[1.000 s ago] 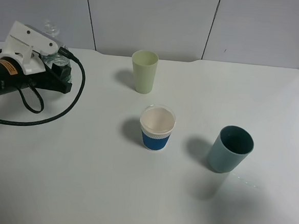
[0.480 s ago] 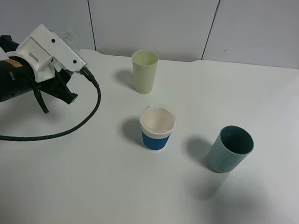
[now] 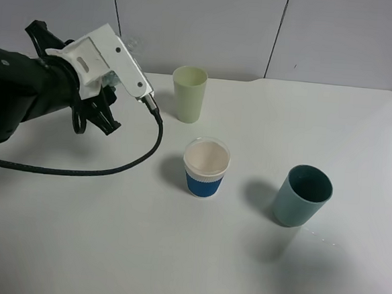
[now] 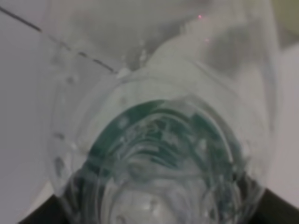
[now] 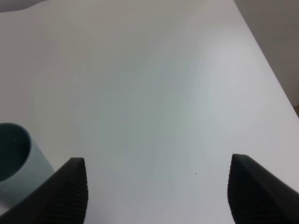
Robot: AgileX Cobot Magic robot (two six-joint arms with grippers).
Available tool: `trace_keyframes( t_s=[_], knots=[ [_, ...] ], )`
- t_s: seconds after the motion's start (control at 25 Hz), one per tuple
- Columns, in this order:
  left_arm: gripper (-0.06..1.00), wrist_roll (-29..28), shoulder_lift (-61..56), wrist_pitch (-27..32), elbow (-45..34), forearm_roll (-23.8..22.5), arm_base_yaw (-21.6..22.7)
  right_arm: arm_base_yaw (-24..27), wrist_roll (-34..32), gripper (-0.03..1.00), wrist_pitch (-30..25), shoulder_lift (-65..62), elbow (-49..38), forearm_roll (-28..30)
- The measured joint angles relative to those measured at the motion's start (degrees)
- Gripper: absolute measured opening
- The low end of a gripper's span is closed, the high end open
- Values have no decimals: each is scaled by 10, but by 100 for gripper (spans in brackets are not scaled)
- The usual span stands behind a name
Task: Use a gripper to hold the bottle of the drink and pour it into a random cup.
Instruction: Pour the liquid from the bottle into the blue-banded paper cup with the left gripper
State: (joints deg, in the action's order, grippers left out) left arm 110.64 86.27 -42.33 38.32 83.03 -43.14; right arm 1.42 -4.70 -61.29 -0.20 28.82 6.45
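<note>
While the cup (image 3: 206, 169) sits on the white table (image 3: 141, 251), grey panels (image 3: 198, 26) stand behind.

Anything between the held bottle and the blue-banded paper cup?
No object visible. Only the arm's own black cable hangs between the clear plastic bottle in the white left gripper and the white blue-banded paper cup; the pale green cup stands farther back, off that line.

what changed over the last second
The left gripper, keeping its hold on the bottle, lifted and swung right, toward the pale green cup. Nothing was let go. The pale green cup, the white-and-blue cup and the teal cup stayed put.
</note>
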Motion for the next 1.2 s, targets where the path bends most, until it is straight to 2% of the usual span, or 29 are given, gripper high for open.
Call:
trace_keyframes(
  t_s=[0.12,0.28,0.36,0.56,0.92,1.2],
  knots=[
    [50,83,0,-10,18,56,-18,0,0,63,0,0,0,0],
    [50,154,0,-19,38,134,-39,0,0,63,0,0,0,0],
    [50,189,0,-25,45,158,-47,0,0,63,0,0,0,0],
    [50,242,0,-34,51,169,-49,0,0,63,0,0,0,0],
    [50,247,0,-102,51,167,-49,0,0,63,0,0,0,0],
    [50,250,6,-127,51,155,-62,0,0,63,0,0,0,0]
  ],
)
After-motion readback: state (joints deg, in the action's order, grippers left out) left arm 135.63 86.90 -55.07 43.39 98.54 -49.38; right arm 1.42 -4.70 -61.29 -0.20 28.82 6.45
